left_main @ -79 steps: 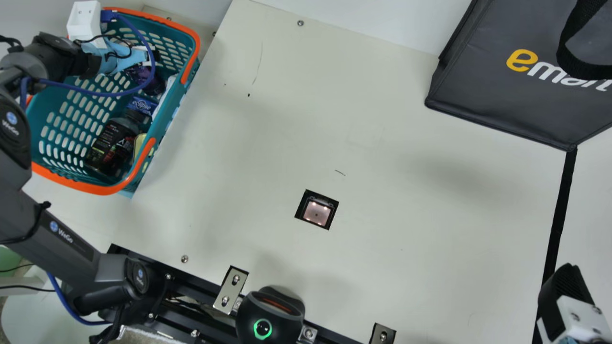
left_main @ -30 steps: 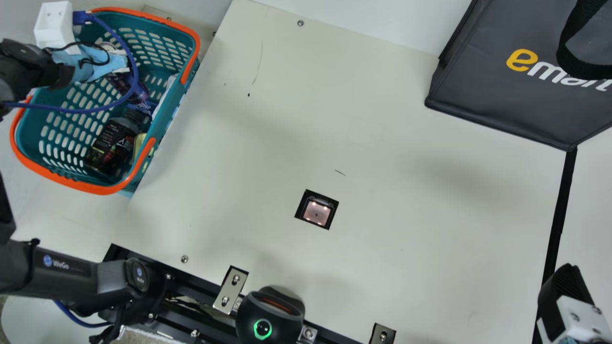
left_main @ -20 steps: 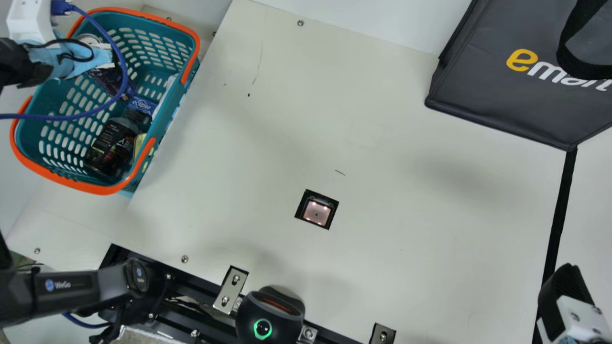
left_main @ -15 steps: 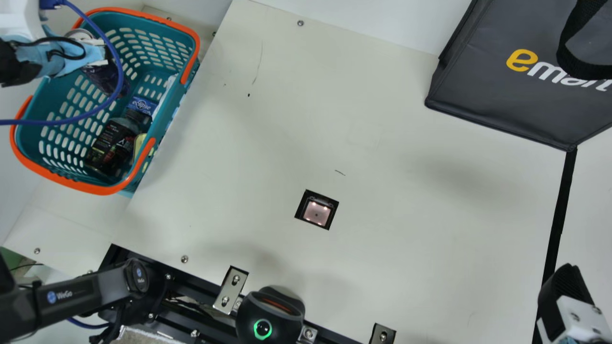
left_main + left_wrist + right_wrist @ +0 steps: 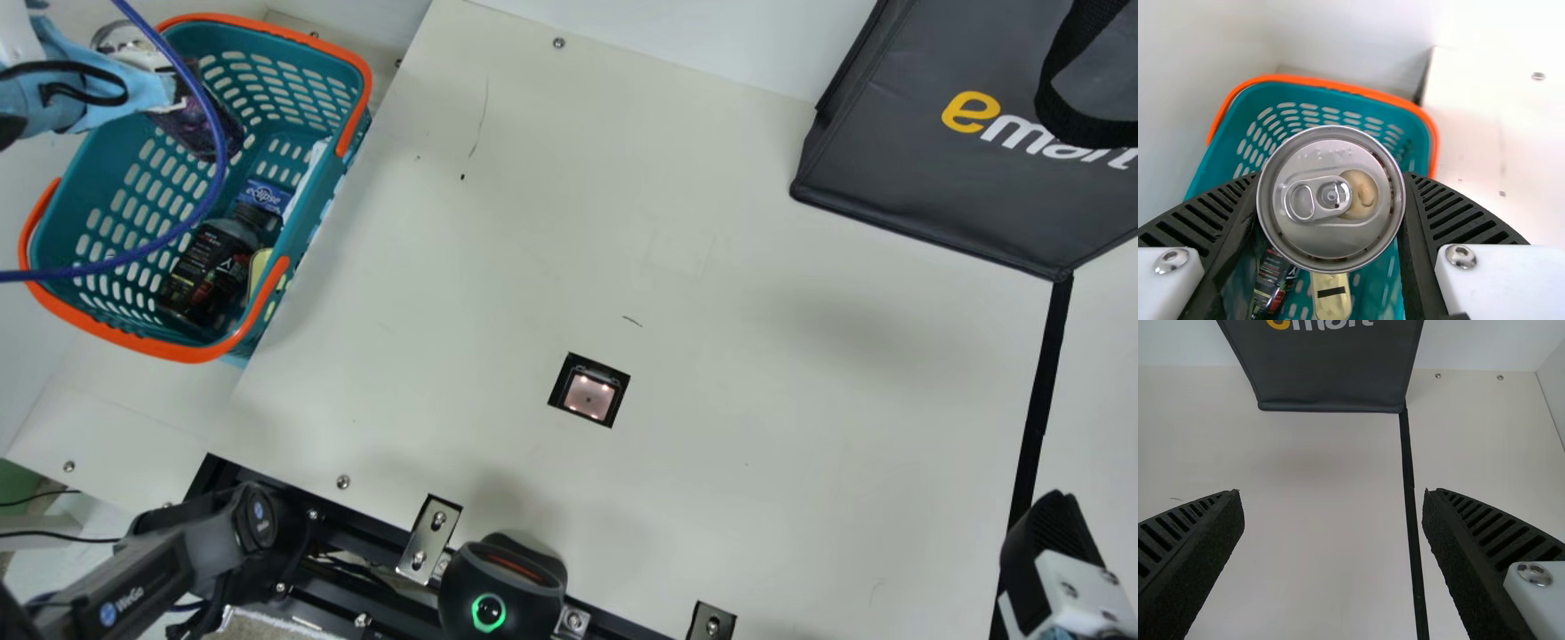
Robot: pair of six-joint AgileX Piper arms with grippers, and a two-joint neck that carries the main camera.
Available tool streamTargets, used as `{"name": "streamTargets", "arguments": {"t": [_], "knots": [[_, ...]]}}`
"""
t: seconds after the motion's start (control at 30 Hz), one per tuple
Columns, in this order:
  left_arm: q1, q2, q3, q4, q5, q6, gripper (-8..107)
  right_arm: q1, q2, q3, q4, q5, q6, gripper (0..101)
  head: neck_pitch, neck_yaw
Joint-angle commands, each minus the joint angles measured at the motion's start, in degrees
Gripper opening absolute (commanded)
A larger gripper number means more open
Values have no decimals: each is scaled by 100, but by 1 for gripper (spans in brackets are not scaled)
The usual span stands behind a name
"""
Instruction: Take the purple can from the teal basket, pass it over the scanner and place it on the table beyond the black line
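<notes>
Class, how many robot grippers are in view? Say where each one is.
2. The left gripper is over the teal basket, shut on the purple can; the right gripper is open, near the black line.

In our main view, a cream table [image 5: 800,427] runs up to a white wall [image 5: 693,40] behind its far edge. We see round-headed screws [image 5: 558,43] set in the top, a thin scratch-like line [image 5: 484,116], a small dark dot [image 5: 462,177] and a short dark stroke [image 5: 632,321]. Soft, blurry-edged shadows [image 5: 845,324] lie across it — the light is diffuse. Past the near left corner we make out a green patch [image 5: 16,482]. In our right wrist view, another wall [image 5: 1557,377] meets the back one — both pale and plain.
</notes>
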Motion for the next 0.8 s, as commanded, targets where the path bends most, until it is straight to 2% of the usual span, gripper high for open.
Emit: {"name": "streamTargets", "arguments": {"t": [0.0,0.37,0.77], "knots": [[-114,-115,-24,-5,121,-3,-8,0,0,0,0,0,0,95,-166,14],[-1136,-659,26,271,435,-421,-8,0,0,0,0,-6,0,95,-166,14],[-2619,-1193,480,858,411,-1379,-8,0,0,0,0,-6,0,95,-166,14]]}}
